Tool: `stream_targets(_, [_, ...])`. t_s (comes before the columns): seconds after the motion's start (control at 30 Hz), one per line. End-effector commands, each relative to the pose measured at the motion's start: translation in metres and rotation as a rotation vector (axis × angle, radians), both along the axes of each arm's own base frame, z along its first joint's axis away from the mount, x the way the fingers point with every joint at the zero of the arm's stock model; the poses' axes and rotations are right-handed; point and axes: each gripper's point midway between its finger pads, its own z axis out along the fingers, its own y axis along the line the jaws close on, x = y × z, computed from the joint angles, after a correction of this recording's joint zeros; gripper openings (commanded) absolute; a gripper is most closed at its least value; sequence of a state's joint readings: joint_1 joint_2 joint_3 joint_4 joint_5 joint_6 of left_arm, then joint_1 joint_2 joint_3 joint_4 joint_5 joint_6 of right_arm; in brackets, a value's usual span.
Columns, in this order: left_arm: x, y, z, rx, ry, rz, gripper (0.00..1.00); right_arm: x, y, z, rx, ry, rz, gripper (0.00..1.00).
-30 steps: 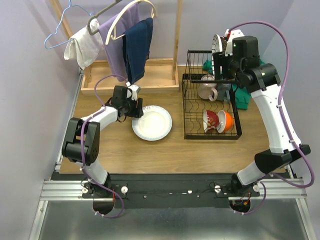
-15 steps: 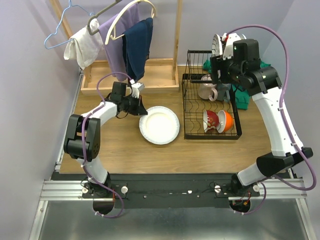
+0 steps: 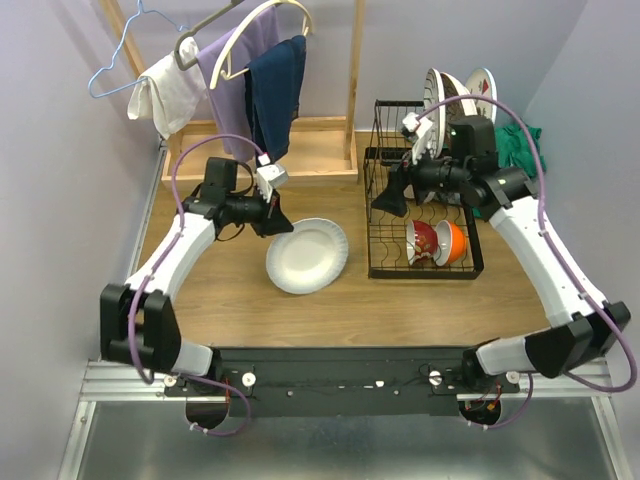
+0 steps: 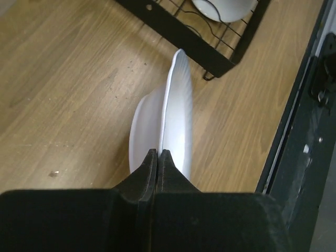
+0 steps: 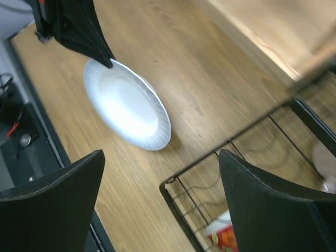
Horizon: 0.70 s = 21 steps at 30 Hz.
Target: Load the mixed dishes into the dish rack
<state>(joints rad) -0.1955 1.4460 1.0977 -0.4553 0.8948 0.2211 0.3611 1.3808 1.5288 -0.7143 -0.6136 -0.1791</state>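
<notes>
A plain white plate (image 3: 310,258) with a ribbed rim is held tilted above the wooden table, left of the black wire dish rack (image 3: 372,225). My left gripper (image 3: 279,223) is shut on the plate's left rim; the left wrist view shows the plate (image 4: 176,105) edge-on, pinched between the fingertips. My right gripper (image 3: 390,197) hangs open and empty over the rack's left side. Below it are the plate (image 5: 128,105) and the rack's corner (image 5: 176,191). A striped plate (image 3: 435,93) and a red-motif plate (image 3: 483,84) stand in the rack's upper slots. Red (image 3: 424,240) and orange (image 3: 452,242) bowls sit below. The mug is hidden.
A wooden clothes stand (image 3: 352,70) with hangers and hanging clothes (image 3: 250,80) fills the back left, its base tray (image 3: 320,150) just behind the left arm. A green cloth (image 3: 520,140) lies right of the rack. A black rail (image 4: 304,131) runs along the table's near edge.
My left gripper has shut on the plate's rim and tipped the plate up. The right arm has swung from the rack's back down to its left side, and its jaws have widened.
</notes>
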Motion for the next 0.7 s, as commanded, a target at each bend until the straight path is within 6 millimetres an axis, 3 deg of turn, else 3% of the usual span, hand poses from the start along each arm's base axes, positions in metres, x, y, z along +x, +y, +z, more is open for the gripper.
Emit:
stream_targets(0.0, [-0.036,-0.002,0.059,-0.07,-0.174,-0.127,0.0,-0.012,0.044,0.0,0.095,-0.083,0.289,0.92])
stream_targets(0.23, [-0.059,-0.004,0.11,-0.136,-0.259,-0.144,0.0,-0.027,0.081,-0.023,0.038,-0.209,0.498,0.96])
stream_targets(0.37, [-0.062,-0.006,0.137,-0.168,-0.301,-0.145,0.0,-0.033,0.103,-0.04,0.019,-0.209,0.556,0.96])
stream_targets(0.67, [-0.067,-0.012,0.182,-0.258,-0.34,-0.148,0.0,-0.032,0.122,-0.061,-0.016,-0.229,0.588,0.96])
